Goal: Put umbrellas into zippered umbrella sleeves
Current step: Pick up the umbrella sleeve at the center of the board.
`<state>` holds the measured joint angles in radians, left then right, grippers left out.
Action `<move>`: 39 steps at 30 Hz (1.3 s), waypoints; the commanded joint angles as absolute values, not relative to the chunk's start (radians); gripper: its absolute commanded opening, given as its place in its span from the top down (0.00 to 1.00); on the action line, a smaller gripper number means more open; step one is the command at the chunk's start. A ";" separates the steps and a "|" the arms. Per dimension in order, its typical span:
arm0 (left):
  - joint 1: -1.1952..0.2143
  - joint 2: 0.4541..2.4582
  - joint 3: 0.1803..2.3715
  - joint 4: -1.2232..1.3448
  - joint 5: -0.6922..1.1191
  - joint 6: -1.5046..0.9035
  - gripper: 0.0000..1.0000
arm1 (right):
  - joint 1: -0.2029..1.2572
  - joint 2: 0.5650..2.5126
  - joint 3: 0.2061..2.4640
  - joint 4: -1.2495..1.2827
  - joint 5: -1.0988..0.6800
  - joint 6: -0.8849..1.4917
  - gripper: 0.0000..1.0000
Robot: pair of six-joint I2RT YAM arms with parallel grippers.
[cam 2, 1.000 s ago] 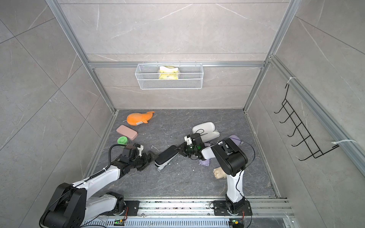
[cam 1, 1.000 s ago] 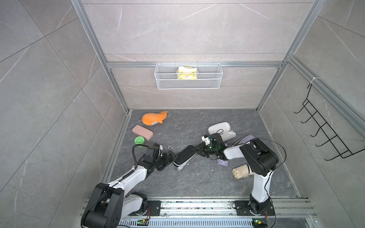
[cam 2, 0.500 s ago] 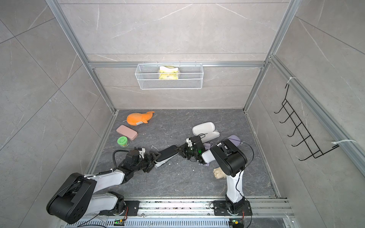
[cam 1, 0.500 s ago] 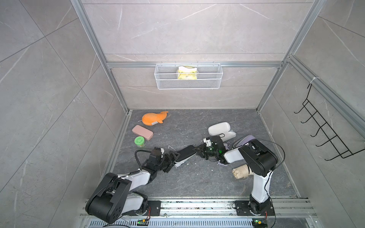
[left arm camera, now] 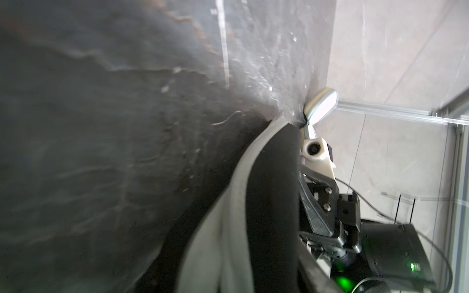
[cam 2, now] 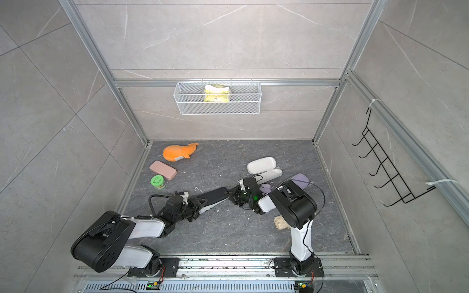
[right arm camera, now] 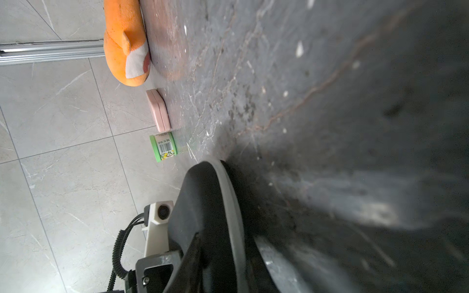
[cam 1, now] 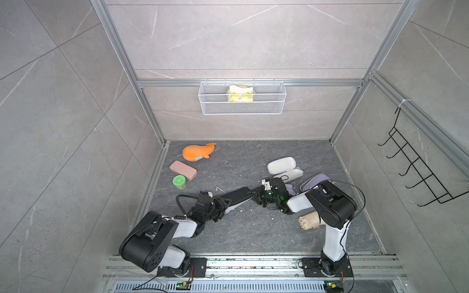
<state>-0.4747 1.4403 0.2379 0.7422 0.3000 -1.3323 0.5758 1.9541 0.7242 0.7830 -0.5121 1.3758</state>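
Note:
The black sleeve (cam 1: 236,196) (cam 2: 214,195) lies slanted mid-floor, its grey zip edging showing. My left gripper (cam 1: 223,203) is closing around its near end, but has not yet gripped it. My right gripper (cam 1: 254,196) is shut on the far end, a finger on each side of the sleeve (right arm camera: 203,203). Behind the right arm lie the open cream sleeve (cam 1: 281,165), the lavender sleeve (cam 1: 314,180) and a lavender umbrella (cam 1: 290,188). The beige umbrella (cam 1: 308,220) lies by the right arm's base. The black umbrella is hidden.
An orange plush whale (cam 1: 198,152), a pink case (cam 1: 182,170) and a green jar (cam 1: 179,182) sit along the left wall. A wire basket (cam 1: 242,101) hangs on the back wall, a black hook rack (cam 1: 416,175) on the right wall.
My left gripper has moved in over the sleeve's near end and half closed from wide open, and the left arm has folded lower. The right gripper has kept its hold and barely moved.

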 commanded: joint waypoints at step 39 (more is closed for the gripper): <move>-0.433 1.249 0.614 0.564 0.731 -1.166 0.83 | 0.416 1.851 0.815 0.926 -1.011 1.351 0.42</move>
